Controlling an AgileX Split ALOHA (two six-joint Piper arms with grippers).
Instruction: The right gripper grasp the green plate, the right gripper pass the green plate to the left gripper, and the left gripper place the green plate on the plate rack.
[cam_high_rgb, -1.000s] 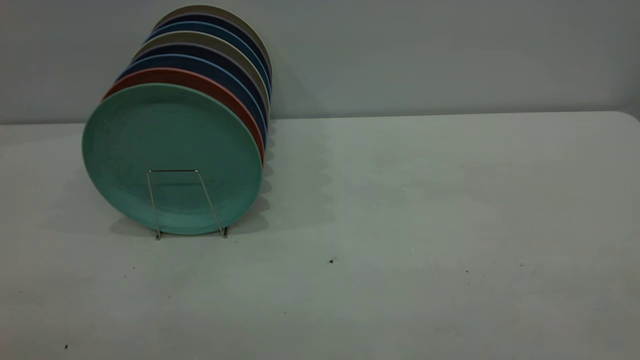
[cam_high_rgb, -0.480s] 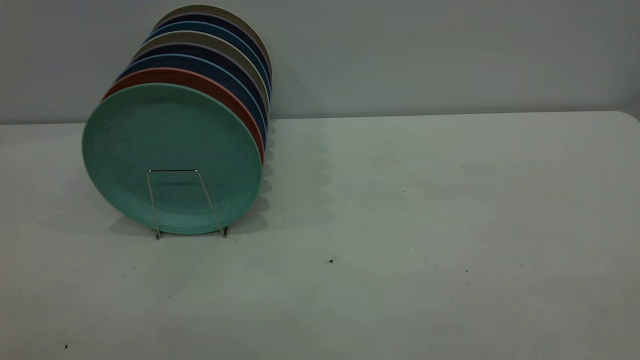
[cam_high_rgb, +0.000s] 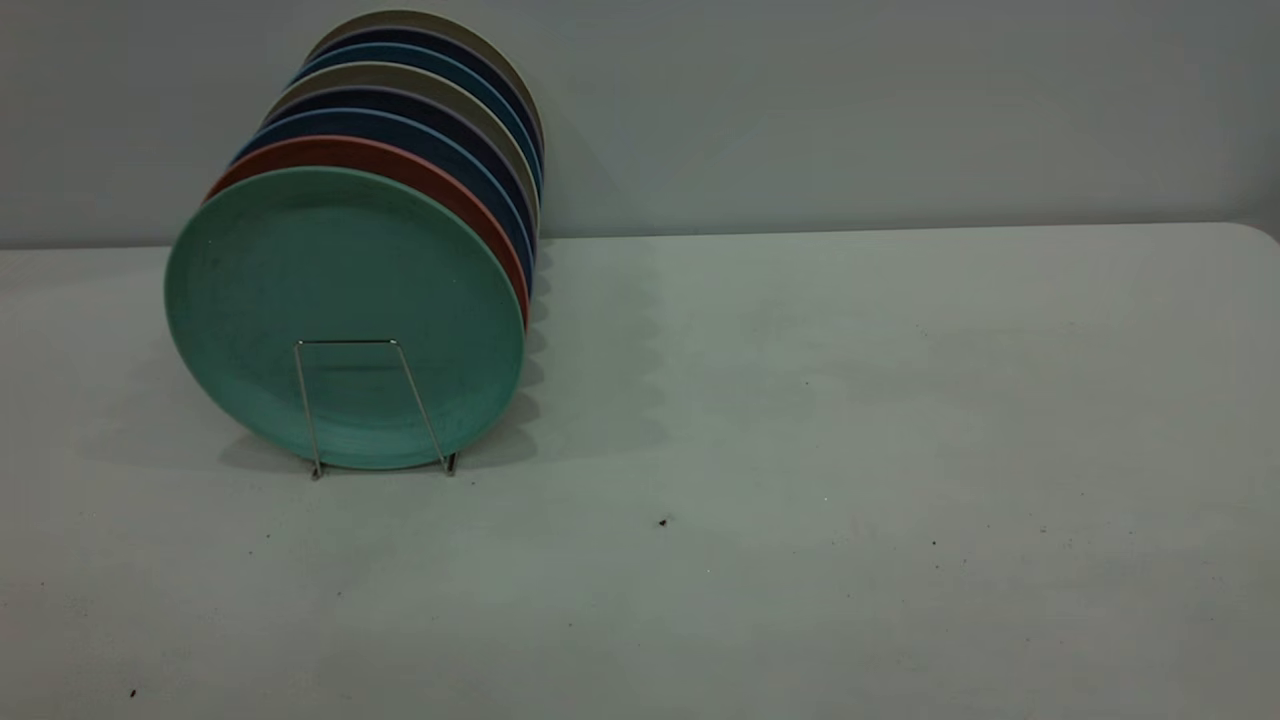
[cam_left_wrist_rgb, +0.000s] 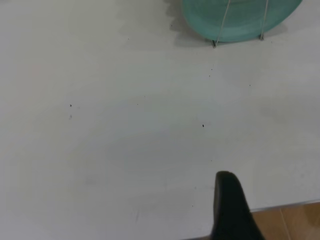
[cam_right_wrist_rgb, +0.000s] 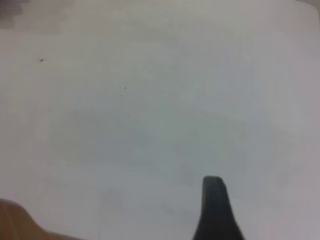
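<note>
**Plate racked at the front, both arms drawn off: the risks that remain**

The round matte teal-green plastic plate (cam_high_rgb: 345, 318) stands on edge in the thin silver wire plate rack (cam_high_rgb: 360, 405), frontmost in a row. It rests against the rack's front trapezoid loop, and a salmon-pink plate (cam_high_rgb: 420, 175) sits just behind it, followed by dark blue plates (cam_high_rgb: 440, 140) and greyish ones. Judged from this, the placing looks done.

Neither arm appears in the exterior view. The left wrist view shows one black fingertip of the left gripper (cam_left_wrist_rgb: 232, 210) above the pale grey table (cam_high_rgb: 850, 450), well apart from the rack. The right wrist view shows one fingertip of the right gripper (cam_right_wrist_rgb: 216, 210) over bare tabletop. Each view shows only that single finger, so I cannot tell how wide either gripper stands.

The likely hazard is the front loop: it is low against the plate's height, so a knock to the table or a returning arm could tip the plate forward. The packed row behind might also push on it.
</note>
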